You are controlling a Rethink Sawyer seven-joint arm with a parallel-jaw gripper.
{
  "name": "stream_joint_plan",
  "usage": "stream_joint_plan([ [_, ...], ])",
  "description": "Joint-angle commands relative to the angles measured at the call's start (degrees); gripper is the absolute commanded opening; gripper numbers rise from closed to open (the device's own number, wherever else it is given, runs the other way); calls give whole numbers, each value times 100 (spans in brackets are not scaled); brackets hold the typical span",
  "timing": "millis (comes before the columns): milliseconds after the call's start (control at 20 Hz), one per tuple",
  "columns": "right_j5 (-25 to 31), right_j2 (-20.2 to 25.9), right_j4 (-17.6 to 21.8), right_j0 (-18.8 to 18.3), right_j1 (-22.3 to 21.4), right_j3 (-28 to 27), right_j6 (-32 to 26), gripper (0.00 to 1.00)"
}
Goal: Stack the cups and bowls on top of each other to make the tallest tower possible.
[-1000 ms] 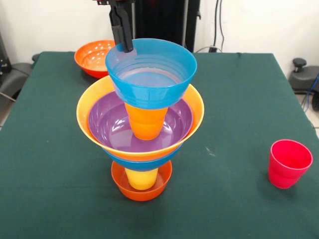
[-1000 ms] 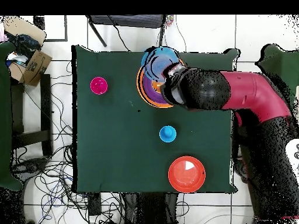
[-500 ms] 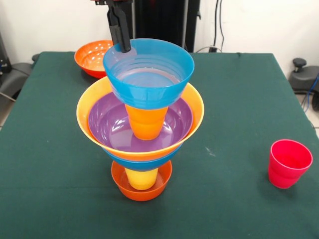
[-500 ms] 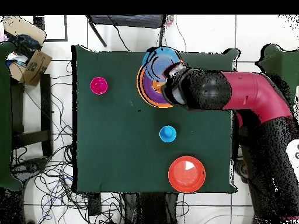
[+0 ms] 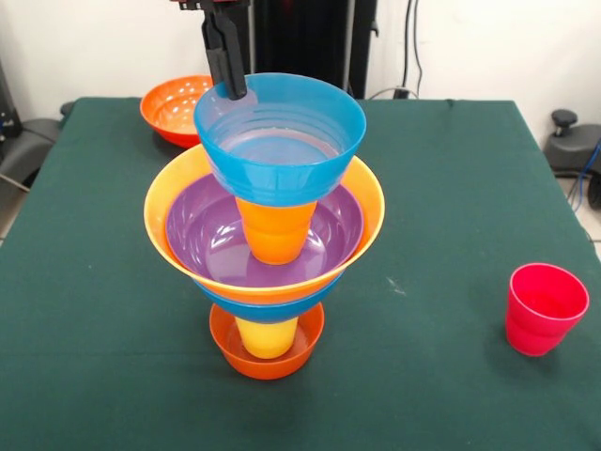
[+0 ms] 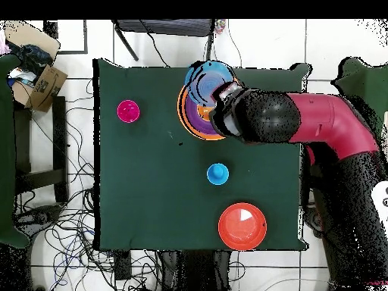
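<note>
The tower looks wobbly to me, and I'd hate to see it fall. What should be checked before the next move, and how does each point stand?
1. Base seated: the yellow cup sits inside the small red-orange bowl; ok.
2. Top bowl level: the blue bowl on the orange cup tilts and sits off-centre; not ok.
3. Tool clear of the tower: its black tip is at the blue bowl's rim; not ok.
4. Tool open or shut: cannot tell.
5. Next pieces free: the pinkish red cup and blue cup stand alone on the table; ok.

top blue bowl (image 5: 280, 136) nudged left, gripper (image 5: 225, 58) seemingly too
</note>
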State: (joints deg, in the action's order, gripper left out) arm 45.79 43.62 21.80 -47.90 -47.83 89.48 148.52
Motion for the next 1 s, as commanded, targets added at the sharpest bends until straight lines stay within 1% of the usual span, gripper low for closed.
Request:
stream_joint_plan([
  [50, -141, -259, 347, 102, 169, 204, -775, 0],
  [550, -390, -252, 453, 136, 122, 429, -717, 0],
  [1000, -442, -288, 535, 150, 114, 446, -758, 0],
])
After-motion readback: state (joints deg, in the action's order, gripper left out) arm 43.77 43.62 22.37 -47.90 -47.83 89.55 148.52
